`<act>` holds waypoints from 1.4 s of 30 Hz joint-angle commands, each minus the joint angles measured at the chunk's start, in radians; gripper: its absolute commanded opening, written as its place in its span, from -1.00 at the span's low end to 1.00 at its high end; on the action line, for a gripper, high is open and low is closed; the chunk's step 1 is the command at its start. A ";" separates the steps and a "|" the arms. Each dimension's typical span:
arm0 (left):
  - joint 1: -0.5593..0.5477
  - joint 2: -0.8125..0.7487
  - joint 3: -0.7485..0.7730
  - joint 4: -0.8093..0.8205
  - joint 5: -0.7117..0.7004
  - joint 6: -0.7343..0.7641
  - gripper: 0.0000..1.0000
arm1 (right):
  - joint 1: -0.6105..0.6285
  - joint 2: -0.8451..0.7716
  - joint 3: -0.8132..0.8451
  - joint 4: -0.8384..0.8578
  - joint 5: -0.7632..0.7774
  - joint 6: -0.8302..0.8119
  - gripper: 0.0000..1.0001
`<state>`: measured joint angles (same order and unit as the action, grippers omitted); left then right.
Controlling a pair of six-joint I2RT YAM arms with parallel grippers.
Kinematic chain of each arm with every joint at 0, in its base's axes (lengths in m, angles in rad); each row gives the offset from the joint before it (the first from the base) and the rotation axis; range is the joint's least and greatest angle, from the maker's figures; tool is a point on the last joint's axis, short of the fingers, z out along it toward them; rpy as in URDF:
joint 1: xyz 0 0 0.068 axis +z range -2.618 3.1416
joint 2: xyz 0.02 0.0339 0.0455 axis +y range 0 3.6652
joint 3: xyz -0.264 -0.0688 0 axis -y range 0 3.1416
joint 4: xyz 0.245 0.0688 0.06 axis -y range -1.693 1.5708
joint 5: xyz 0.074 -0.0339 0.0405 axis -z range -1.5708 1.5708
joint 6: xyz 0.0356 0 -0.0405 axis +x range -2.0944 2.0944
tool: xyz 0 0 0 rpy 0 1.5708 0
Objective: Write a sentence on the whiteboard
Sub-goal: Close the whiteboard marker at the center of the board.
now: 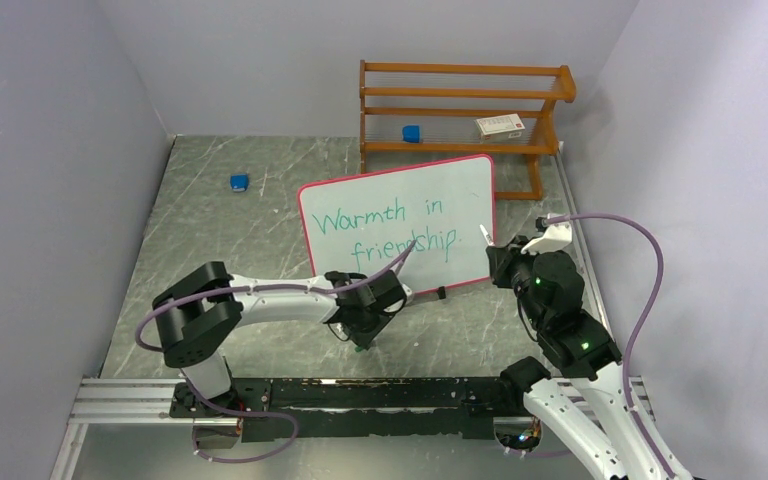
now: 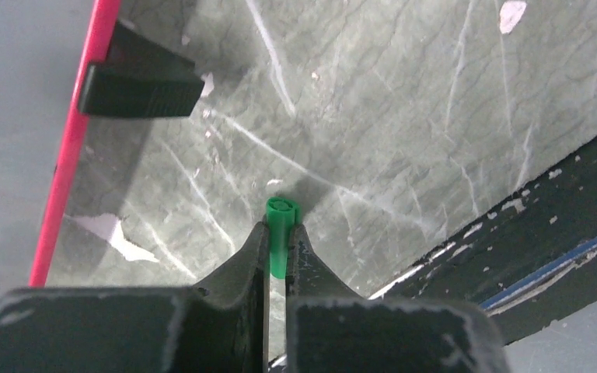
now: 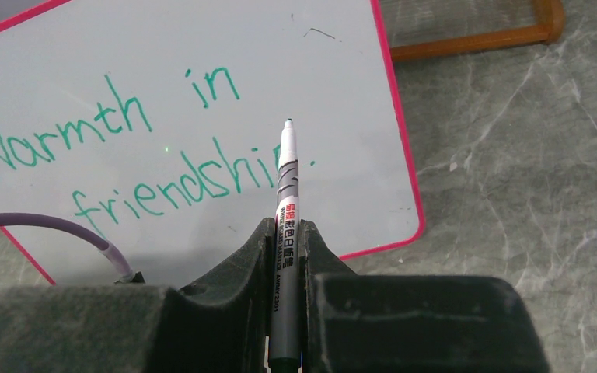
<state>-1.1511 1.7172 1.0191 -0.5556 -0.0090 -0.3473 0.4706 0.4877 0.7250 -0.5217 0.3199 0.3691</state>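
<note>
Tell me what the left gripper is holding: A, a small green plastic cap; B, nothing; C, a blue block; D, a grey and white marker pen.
A: the left wrist view shows the left gripper shut on the small green plastic cap, its round end poking out past the fingertips.

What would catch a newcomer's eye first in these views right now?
The whiteboard in the middle of the table, with "Warmth in friendship." written in green. Next, the right gripper shut on an uncapped marker aimed at the end of the writing, and the left gripper pinching a green cap just off the board's near edge.
</note>
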 commanded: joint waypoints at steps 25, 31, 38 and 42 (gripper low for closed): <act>0.231 -0.668 -0.020 0.430 -0.224 -0.351 -0.90 | -0.006 0.029 -0.168 0.541 -0.547 0.053 -1.00; 0.263 -0.717 -0.090 0.597 -0.289 -0.500 -0.90 | -0.003 0.022 -0.242 0.739 -0.597 0.125 -1.00; 0.268 -0.751 -0.190 0.763 -0.356 -0.686 -0.90 | 0.019 0.037 -0.307 0.938 -0.616 0.189 -1.00; 0.268 -0.767 -0.249 0.873 -0.365 -0.778 -0.90 | 0.074 0.088 -0.311 1.027 -0.598 0.191 -1.00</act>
<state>-0.8913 0.9771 0.8139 0.1352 -0.3252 -0.9939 0.4946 0.5423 0.4244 0.3367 -0.2779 0.5385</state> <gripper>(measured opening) 0.081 0.141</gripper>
